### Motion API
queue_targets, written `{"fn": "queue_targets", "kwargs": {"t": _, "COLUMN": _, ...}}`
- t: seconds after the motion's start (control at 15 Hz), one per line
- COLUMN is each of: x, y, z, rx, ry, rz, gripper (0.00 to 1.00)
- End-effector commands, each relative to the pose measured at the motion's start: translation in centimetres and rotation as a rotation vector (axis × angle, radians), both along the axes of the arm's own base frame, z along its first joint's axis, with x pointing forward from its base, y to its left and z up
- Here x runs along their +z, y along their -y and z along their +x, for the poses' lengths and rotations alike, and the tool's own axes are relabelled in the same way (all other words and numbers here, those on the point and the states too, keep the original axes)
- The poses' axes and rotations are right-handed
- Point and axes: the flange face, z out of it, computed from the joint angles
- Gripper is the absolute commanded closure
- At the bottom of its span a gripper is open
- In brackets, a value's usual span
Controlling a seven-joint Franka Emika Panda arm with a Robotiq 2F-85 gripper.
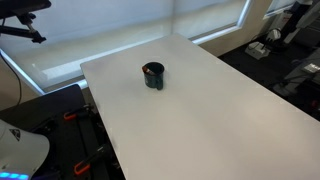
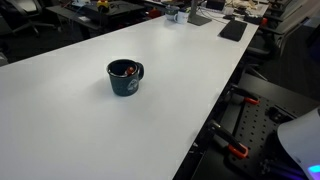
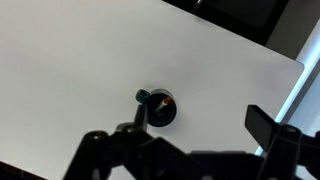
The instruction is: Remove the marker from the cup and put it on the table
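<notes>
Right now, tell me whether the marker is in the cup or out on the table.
In. The orange-red end of the marker shows inside the rim of the upright cup in both exterior views.

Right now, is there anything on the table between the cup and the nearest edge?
No. In both exterior views the stretch of table from the cup to its nearest edge is bare white; the marker sits inside the cup.

Fig. item count: 1 dark cup [image 2: 124, 80], 1 orange-red-tipped marker [image 2: 125, 70], 1 white desk [image 2: 70, 120]. Same nos. in both exterior views & wrist view.
</notes>
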Motion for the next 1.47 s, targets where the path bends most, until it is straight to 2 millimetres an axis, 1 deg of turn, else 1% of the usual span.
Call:
{"fn": "queue_targets", "kwargs": {"t": 0.0, "x": -0.4, "y": 0.6, "z": 0.4, "rx": -0.008, "ry": 0.001, "rz": 0.000, "gripper": 0.00}}
{"fn": "queue_targets", "kwargs": {"t": 0.33, "x": -1.5, "y": 2.1, "z": 2.0, "rx": -0.010, "ry": -0.015, "rz": 0.007, "gripper": 0.00}}
{"fn": "queue_targets", "kwargs": {"t": 0.6, "x": -3.4, "y": 2.7, "z": 3.3, "rx": 0.003, "ry": -0.052, "rz": 0.039, "gripper": 0.00}}
{"fn": "queue_targets", "kwargs": {"t": 0.67, "x": -2.8, "y": 2.6, "z": 2.5, "rx": -0.019, "ry": -0.048, "rz": 0.018, "gripper": 0.00}}
{"fn": "queue_targets", "kwargs": {"t": 0.8, "x": -3.4, "y": 2.6, "z": 2.8, "rx": -0.019, "ry": -0.059, "rz": 0.017, "gripper": 0.00}}
{"fn": "queue_targets", "kwargs": {"t": 0.93, "x": -3.3, "y": 2.6, "z": 2.7, "rx": -0.018, "ry": -0.057, "rz": 0.017, "gripper": 0.00}}
{"fn": "queue_targets", "kwargs": {"t": 1.0, "x": -3.4, "y": 2.9, "z": 2.9, "rx": -0.025, "ry": -0.062, "rz": 0.012, "gripper": 0.00}}
{"fn": "queue_targets", "kwargs": {"t": 1.13, "x": -3.8, "y": 3.1, "z": 3.6, "rx": -0.012, "ry": -0.064, "rz": 0.005, "gripper": 0.00}}
{"fn": "queue_targets", "kwargs": {"t": 1.4, "x": -5.1, "y": 2.6, "z": 5.7, "rx": 0.037, "ry": -0.069, "rz": 0.022, "gripper": 0.00}}
